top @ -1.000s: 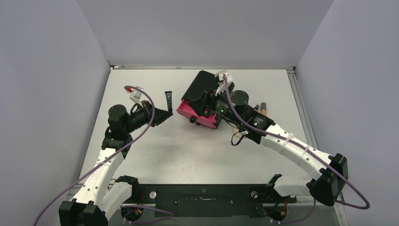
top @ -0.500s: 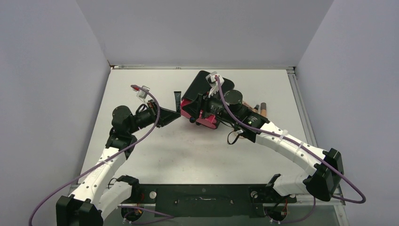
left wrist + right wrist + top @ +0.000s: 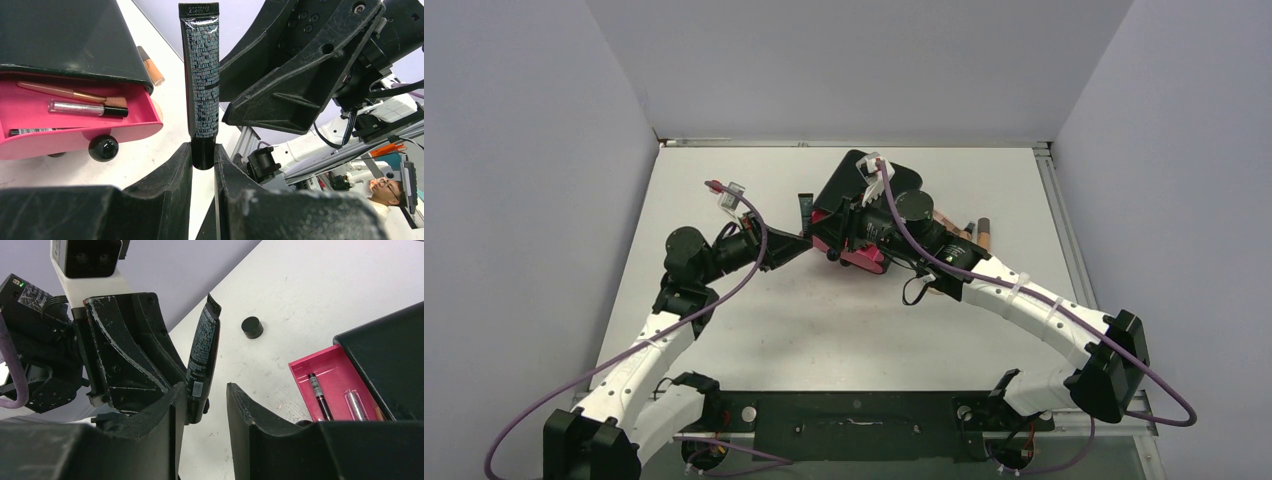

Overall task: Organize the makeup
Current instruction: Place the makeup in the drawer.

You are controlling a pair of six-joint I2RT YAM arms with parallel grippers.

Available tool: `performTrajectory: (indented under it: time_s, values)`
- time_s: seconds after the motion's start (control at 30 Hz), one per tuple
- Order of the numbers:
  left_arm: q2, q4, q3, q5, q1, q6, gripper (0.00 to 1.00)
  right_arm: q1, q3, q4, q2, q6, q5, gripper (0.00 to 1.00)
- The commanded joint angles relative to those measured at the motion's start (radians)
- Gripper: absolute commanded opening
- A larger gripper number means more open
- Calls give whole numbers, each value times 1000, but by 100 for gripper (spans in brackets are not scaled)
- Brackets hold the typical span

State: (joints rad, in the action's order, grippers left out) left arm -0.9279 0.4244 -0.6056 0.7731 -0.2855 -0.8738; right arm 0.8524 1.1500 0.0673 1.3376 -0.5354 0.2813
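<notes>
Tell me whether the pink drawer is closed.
No, the pink drawer stands pulled out of the black cabinet, its makeup showing.

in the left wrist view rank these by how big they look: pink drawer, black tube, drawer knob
1. pink drawer
2. black tube, though it sits nearest the camera, so its look is inflated
3. drawer knob

The black tube point(image 3: 200, 75) is shiny, smooth plastic with tiny print. The pink drawer point(image 3: 45, 142) looks like smooth, glossy plastic. The white table point(image 3: 325, 285) is matt, with small scuffs.
</notes>
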Motion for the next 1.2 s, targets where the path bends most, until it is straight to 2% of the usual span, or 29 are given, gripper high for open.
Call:
performTrajectory:
  time_s: [0.0, 0.4, 0.53, 0.73, 0.87, 1.17]
  values:
    - [0, 89, 12, 15, -10, -20, 2, 7, 45, 61, 10, -13, 7, 31]
    - [-24, 117, 6, 40, -23, -32, 2, 6, 54, 71, 35, -30, 32, 27]
    - [-28, 58, -14, 55, -23, 12, 2, 6, 62, 63, 38, -26, 35, 24]
    - [-32, 63, -16, 52, -23, 11, 2, 5, 62, 54, 32, -11, 32, 14]
    - [-34, 65, -14, 49, -23, 9, 3, 6, 62, 49, 30, -6, 29, 13]
    - [-31, 49, -11, 34, -23, 3, 19, 6, 68, 40, 31, 2, 22, 11]
